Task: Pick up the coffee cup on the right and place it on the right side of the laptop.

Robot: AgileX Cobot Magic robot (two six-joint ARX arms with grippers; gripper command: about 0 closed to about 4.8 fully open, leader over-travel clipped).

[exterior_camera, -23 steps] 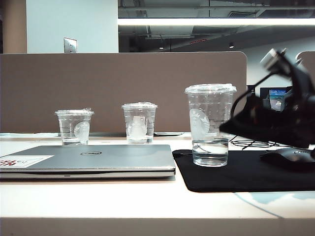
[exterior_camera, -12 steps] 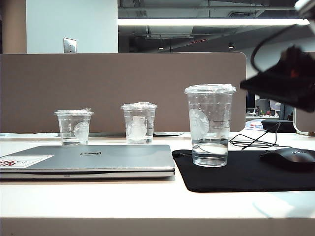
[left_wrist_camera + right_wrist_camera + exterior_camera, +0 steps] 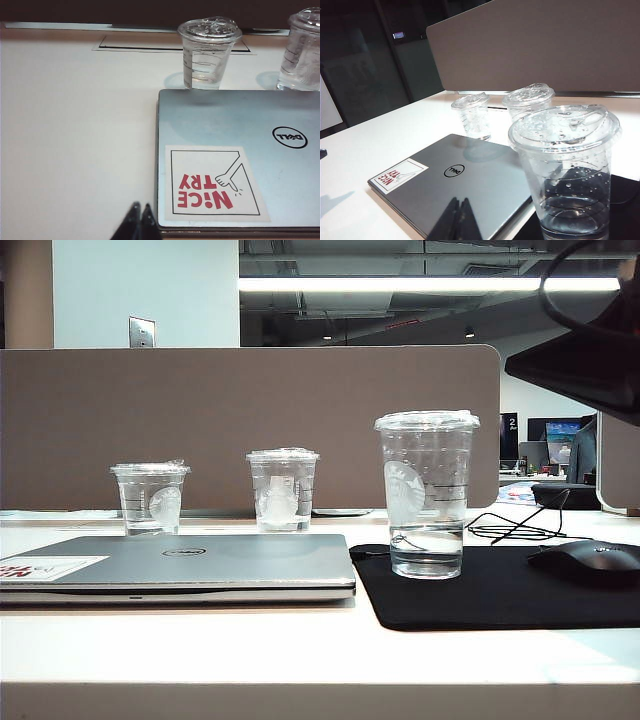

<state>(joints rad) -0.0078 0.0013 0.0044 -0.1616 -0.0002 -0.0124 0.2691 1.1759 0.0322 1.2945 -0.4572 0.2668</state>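
Right gripper closed, empty, raised right of cup on mouse pad; left gripper closed near laptop.

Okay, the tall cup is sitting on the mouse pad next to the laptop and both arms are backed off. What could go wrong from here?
The coffee cup holds water and stands close to the laptop; a bump could spill onto it. The mouse and its cable lie near the right arm's path and could snag. The right end effector and the left end effector are both shut, hovering near the laptop.
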